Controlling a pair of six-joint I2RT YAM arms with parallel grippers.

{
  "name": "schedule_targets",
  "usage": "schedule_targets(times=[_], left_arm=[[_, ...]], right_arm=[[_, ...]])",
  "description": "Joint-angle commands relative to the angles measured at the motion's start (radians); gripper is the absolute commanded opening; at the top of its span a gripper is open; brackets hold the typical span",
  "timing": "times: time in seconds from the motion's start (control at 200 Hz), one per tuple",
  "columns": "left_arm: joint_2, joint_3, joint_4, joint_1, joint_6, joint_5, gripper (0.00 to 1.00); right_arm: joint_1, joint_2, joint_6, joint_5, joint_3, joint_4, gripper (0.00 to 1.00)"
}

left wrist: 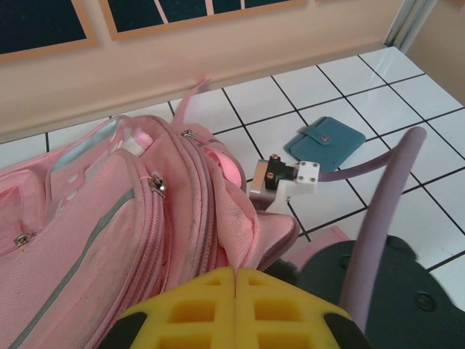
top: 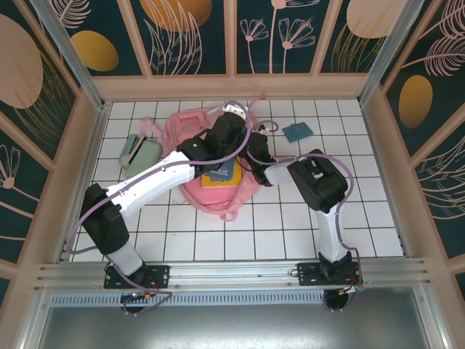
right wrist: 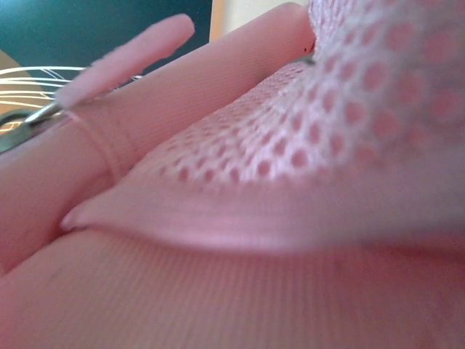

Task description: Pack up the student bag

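The student bag (top: 185, 132) is a large light-pink backpack lying in the middle of the tiled table, with front zip pockets and a pale strip (left wrist: 94, 218). My left gripper (left wrist: 236, 275) has yellow jaws shut on a fold of pink fabric at the bag's opening edge; from above it sits over the bag (top: 220, 177). My right gripper (top: 256, 154) is pushed against the bag's right side, its fingers hidden. The right wrist view has blurred pink fabric and white mesh of the bag (right wrist: 232, 291) pressed close to the lens. The right arm's wrist (left wrist: 283, 178) shows beside the bag's opening.
A small teal wallet (top: 297, 131) (left wrist: 325, 142) lies on the tiles to the right of the bag. A mint-green pencil case (top: 138, 151) lies to its left. Wooden walls enclose the table. A purple cable (left wrist: 378, 211) arcs over the right arm.
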Motion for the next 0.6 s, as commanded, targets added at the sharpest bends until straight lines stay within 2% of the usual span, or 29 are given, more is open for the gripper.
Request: schedule_targets(times=[0.0, 0.21, 0.24, 0.37, 0.596], left_arm=[[-0.029, 0.042, 0.089, -0.013, 0.000, -0.039, 0.00], [-0.022, 0.031, 0.088, -0.013, -0.003, -0.062, 0.00], [-0.023, 0.029, 0.088, -0.013, -0.006, -0.061, 0.00], [-0.025, 0.011, 0.094, -0.013, -0.014, -0.052, 0.00], [-0.044, -0.029, 0.105, -0.013, -0.035, -0.043, 0.00]], right_arm=[[0.004, -0.093, -0.052, -0.039, -0.065, 0.041, 0.53], [0.015, -0.233, -0.140, -0.080, -0.197, 0.013, 0.57], [0.017, -0.254, -0.154, -0.086, -0.224, 0.015, 0.61], [0.025, -0.355, -0.202, -0.111, -0.338, 0.006, 0.61], [0.032, -0.586, -0.395, -0.122, -0.469, -0.225, 0.61]])
